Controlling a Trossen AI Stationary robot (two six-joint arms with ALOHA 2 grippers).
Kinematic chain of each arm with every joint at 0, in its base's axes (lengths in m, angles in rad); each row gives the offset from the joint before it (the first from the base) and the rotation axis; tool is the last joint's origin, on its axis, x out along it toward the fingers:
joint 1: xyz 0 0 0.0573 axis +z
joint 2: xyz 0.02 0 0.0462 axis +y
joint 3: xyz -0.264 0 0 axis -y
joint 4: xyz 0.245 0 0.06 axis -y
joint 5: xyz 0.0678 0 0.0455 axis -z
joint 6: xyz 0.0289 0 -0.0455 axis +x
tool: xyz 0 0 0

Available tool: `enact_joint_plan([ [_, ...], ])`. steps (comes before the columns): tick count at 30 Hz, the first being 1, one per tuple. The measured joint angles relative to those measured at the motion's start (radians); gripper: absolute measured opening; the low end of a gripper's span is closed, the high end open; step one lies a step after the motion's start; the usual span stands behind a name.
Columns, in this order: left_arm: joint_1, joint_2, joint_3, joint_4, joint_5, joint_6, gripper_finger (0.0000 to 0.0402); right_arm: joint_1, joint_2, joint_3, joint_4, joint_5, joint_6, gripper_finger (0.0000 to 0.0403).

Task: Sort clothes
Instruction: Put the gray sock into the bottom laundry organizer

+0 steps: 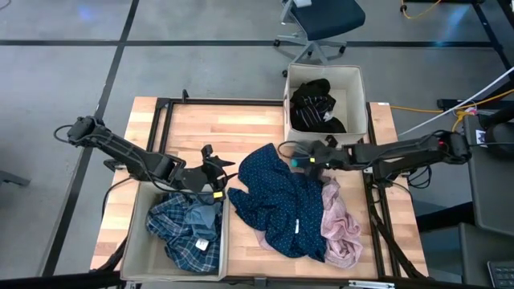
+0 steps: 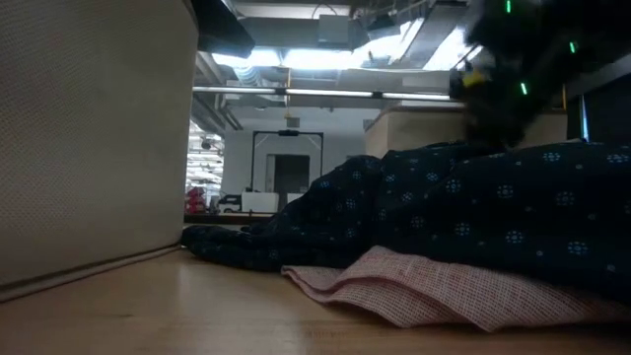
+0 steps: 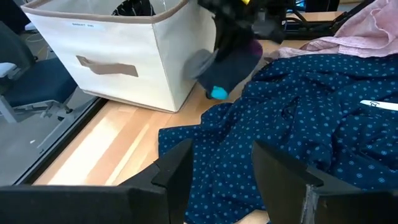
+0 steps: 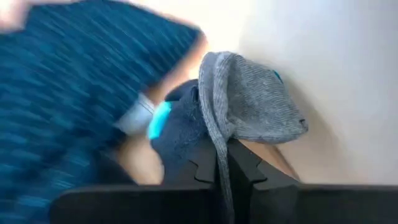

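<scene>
Right gripper [image 4: 225,163] fingers clench a grey-and-teal sock [image 4: 249,106], blurred by motion. Left gripper [image 3: 217,171] fingers are released above the navy dotted garment [image 3: 311,124].

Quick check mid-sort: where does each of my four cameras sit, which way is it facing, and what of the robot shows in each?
High: overhead, straight down; both arms, left pincer above the plaid-shirt box, right pincer at the navy dotted garment.
Low: table height, level across; navy dotted garment over the pink garment, dark blurred arm above.
Left wrist: forward past its open fingers toward the navy garment and far box.
Right wrist: its pincer shut on a grey sock.
Shared: both wrist views show the sock.
</scene>
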Motion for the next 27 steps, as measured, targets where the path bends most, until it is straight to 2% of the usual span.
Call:
enact_joint_plan([
  [5,0.0,0.0,0.0,0.007,0.0,-0.003,0.0155,0.08,0.001,0.124,0.038,0.015,-0.135,0.0011],
  [8,0.0,0.0,0.0,0.025,0.0,-0.004,0.0155,0.129,0.001,0.153,0.136,0.02,-0.235,0.0009],
  [12,0.008,0.018,0.0,0.112,0.008,0.021,0.0155,0.172,0.007,0.155,0.307,-0.049,-0.361,0.0013],
  [15,0.03,0.049,0.0,0.188,0.074,0.051,0.0155,0.202,0.04,0.155,0.374,-0.084,-0.445,0.0013],
  [20,0.062,0.139,0.0,0.318,0.163,0.16,0.0155,0.221,0.139,0.155,0.458,-0.14,-0.493,0.0014],
  [24,0.063,0.202,0.0,0.402,0.197,0.315,0.0155,0.22,0.193,0.155,0.517,-0.145,-0.491,0.0016],
  [27,0.056,0.232,0.0,0.437,0.202,0.379,0.0155,0.22,0.208,0.155,0.535,-0.154,-0.492,0.0016],
])
